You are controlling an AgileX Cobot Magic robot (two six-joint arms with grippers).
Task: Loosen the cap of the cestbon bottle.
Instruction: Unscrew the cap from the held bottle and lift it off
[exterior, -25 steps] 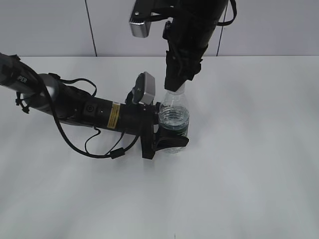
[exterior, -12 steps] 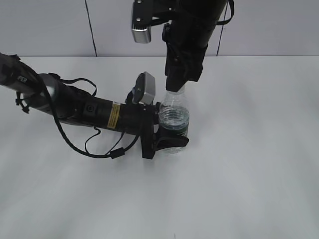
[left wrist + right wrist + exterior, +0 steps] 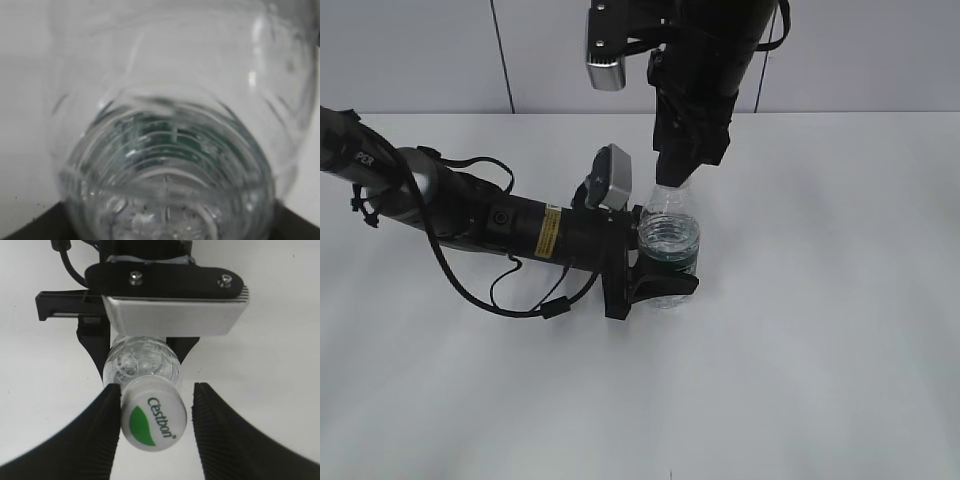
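Note:
The cestbon bottle, clear with a dark green label band, stands upright on the white table. My left gripper reaches in from the left and is shut on the bottle's body, which fills the left wrist view. My right gripper hangs straight over the neck and hides the cap in the exterior view. In the right wrist view the white cap with its green leaf mark sits between the right gripper's open jaws. The left finger touches the cap. The right finger stands apart from it.
The white table stretches out on all sides of the bottle. The left arm and its cable loop lie low across the left half. A grey wall runs behind the table's far edge.
The right gripper's jaws have spread apart at the cap. Its wrist has turned a little above the bottle. The left arm and the bottle have stayed put.

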